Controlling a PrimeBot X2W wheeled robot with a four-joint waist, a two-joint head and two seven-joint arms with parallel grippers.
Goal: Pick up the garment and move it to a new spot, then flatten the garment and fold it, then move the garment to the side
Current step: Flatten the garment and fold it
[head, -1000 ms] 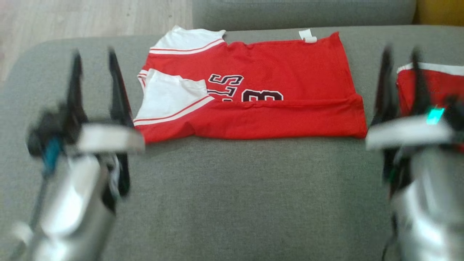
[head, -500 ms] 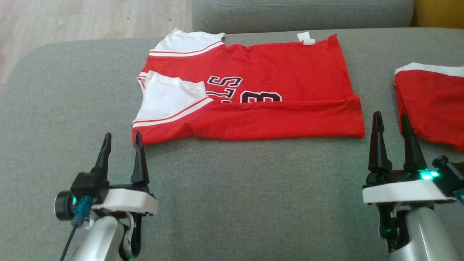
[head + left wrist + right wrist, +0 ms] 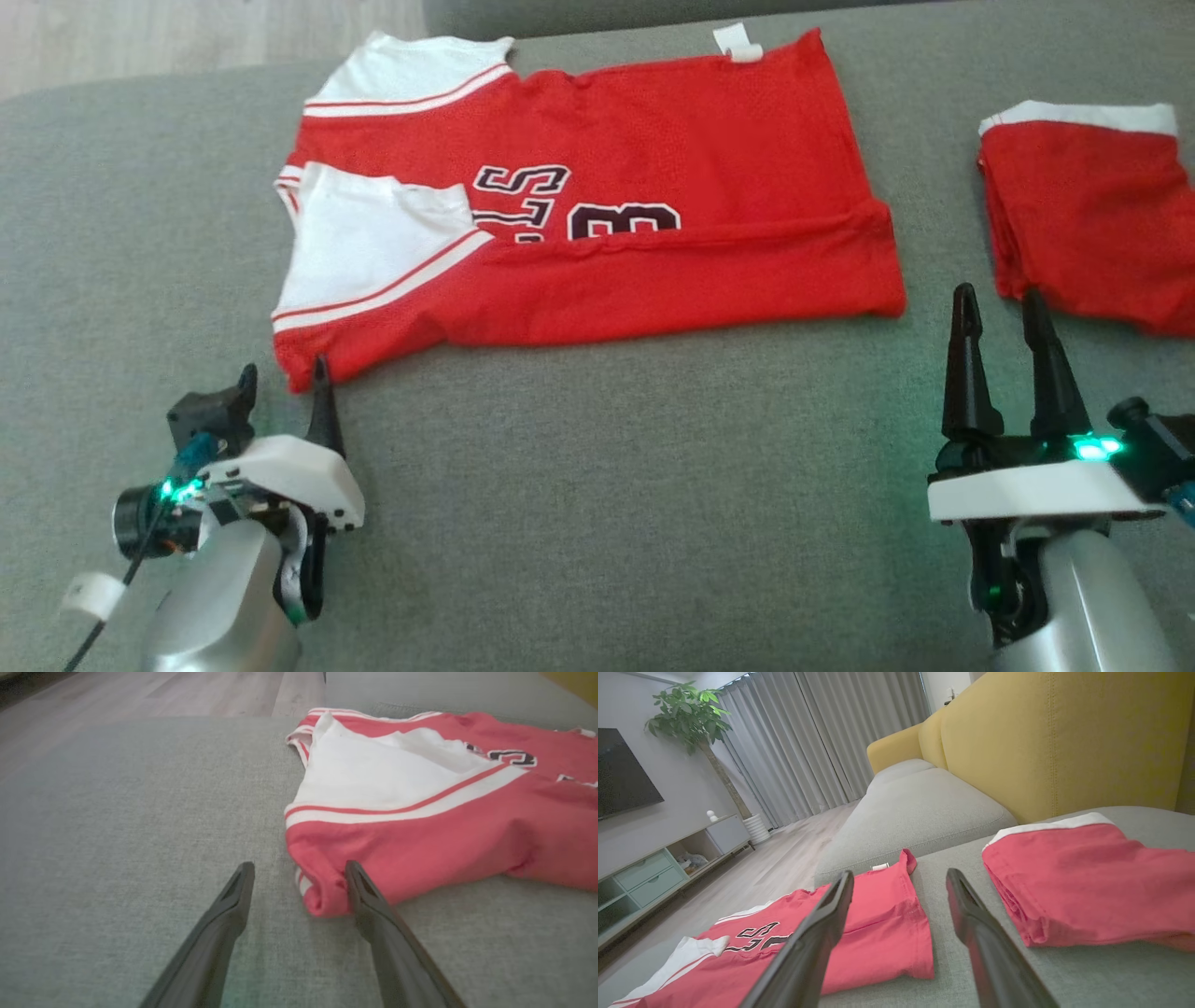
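Note:
The garment (image 3: 597, 215) is a red jersey with white sleeves and dark lettering, lying flat on the grey sofa cushion (image 3: 597, 485) with its near long edge folded over. My left gripper (image 3: 285, 378) stands open at the jersey's near left corner; in the left wrist view that corner (image 3: 322, 896) sits between the two fingers of the left gripper (image 3: 299, 870), against the right one. My right gripper (image 3: 999, 308) is open and empty, just right of the jersey's near right corner (image 3: 920, 961) and in front of a second folded red piece.
A folded red garment with a white band (image 3: 1083, 205) lies at the right of the cushion. A yellow sofa back (image 3: 1064, 742) rises behind it. Wooden floor (image 3: 140, 695) lies beyond the cushion's left edge. Bare cushion stretches between my two arms.
Both arms have dropped from a raised, blurred pose to the cushion. The left gripper has reached the jersey's near left corner. The camera has shifted, so the jersey sits higher and further left.

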